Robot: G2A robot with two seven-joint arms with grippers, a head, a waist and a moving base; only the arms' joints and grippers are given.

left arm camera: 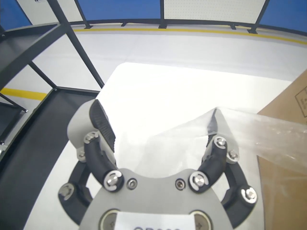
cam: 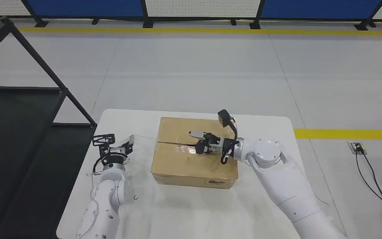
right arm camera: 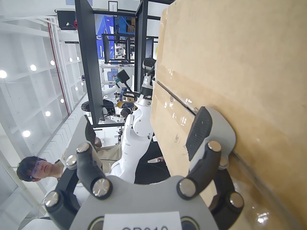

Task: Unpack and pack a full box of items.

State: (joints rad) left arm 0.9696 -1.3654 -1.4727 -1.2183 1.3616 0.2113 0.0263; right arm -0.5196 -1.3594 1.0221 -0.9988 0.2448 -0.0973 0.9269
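Note:
A closed cardboard box stands in the middle of the white table, with clear tape along its top seam. My right gripper is open over the box top, one of its fingers lying on the cardboard right beside the seam. My left gripper is open above the bare table to the left of the box. A strip of clear tape runs from the box's side to one of the left gripper's fingers and sticks to it.
A black metal rack stands close to the table's left edge. Yellow floor lines run behind and to the right of the table. Bare table surrounds the box on its left and near sides.

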